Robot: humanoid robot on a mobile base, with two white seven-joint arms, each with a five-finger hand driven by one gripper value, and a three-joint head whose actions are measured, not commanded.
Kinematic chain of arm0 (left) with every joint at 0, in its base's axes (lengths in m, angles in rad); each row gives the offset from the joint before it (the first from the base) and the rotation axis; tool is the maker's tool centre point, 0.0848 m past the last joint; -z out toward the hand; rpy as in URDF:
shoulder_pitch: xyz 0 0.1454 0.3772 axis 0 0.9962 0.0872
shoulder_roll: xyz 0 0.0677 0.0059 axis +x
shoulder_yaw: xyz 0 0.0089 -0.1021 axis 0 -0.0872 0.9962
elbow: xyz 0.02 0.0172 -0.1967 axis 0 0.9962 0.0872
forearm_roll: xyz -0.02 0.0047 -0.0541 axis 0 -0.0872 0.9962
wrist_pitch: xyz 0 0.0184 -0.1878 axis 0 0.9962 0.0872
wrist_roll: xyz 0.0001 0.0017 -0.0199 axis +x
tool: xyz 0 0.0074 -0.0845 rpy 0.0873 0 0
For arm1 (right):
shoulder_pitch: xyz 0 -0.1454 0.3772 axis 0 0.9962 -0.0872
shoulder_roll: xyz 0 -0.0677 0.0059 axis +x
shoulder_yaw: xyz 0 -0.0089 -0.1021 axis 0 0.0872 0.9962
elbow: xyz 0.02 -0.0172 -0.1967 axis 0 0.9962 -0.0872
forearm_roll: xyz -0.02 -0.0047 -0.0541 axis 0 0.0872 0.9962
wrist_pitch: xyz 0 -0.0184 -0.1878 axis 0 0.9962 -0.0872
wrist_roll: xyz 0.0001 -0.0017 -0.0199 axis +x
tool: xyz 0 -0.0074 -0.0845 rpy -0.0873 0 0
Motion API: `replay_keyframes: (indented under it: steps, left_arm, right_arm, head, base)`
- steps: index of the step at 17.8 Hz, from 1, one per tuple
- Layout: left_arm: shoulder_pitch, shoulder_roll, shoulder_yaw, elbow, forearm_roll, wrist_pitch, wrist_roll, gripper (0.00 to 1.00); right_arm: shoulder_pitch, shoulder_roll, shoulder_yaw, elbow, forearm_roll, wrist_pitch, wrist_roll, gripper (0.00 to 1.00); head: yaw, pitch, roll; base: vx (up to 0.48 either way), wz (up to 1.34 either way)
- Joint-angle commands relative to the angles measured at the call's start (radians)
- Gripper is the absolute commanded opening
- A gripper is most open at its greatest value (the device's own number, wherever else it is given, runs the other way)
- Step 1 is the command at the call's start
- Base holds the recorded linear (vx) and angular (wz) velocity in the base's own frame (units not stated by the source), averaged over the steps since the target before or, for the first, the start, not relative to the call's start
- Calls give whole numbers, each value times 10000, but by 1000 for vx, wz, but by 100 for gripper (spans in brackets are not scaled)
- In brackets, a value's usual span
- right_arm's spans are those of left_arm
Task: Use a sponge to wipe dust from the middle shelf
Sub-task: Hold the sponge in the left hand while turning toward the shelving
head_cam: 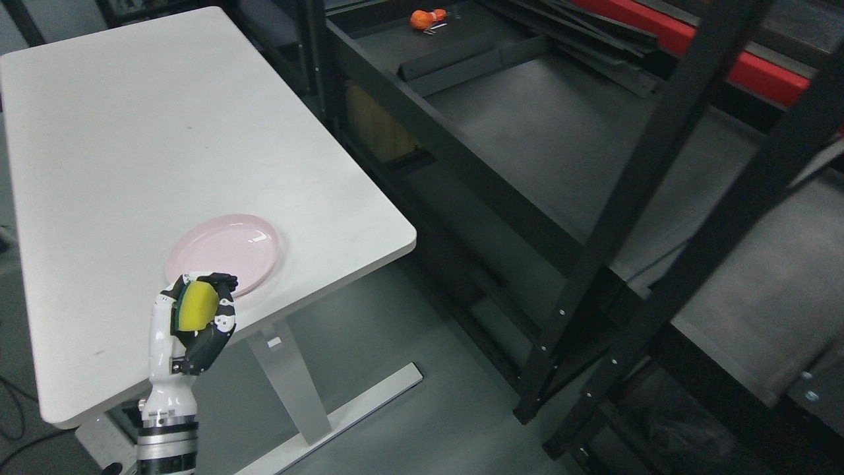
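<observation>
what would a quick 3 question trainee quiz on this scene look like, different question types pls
1. True or false: the left robot hand is holding the yellow sponge.
2. Multiple choice: the pink plate lies A) on the dark shelf, B) on the white table near its front edge, C) on the floor.
3. Fill in: the small object far back on the dark shelf is coloured ____.

Key:
1. True; the fingers are wrapped around it, in front of the table.
2. B
3. Orange; the orange object is too small to identify.
</observation>
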Motion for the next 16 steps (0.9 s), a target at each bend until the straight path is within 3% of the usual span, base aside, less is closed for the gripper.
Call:
replay_keyframes:
  steps: [1,9,11,14,16]
  left_arm:
    - [442,108,-146,-549,0,-5,120,0]
    - [213,108,-1018,-1085,-15,-82,74,0]
    - [-93,108,-1341,-1101,-168,-570,-383,0]
    - [-1086,108,-1985,-1055,-2032,-1673,-1579,0]
    - [-2999,108,-2460,-979,-3933,-2349,-2132,0]
  right_arm:
    - [-2,-175,-1,-175,0,6,7,100]
    - [-2,-175,-1,-175,0,6,7,100]
    - [-2,-175,-1,-175,0,6,7,100]
    - [-2,-175,-1,-175,0,6,7,100]
    - [-2,-175,-1,-175,0,6,7,100]
  head:
    - [0,0,0]
    - [0,0,0]
    - [0,0,0]
    - [0,-1,0]
    - [0,-1,0]
  base:
    - [-198,-775]
    - [-250,-846]
    - [-257,-938]
    - [-207,-1061]
    - [-193,-1052]
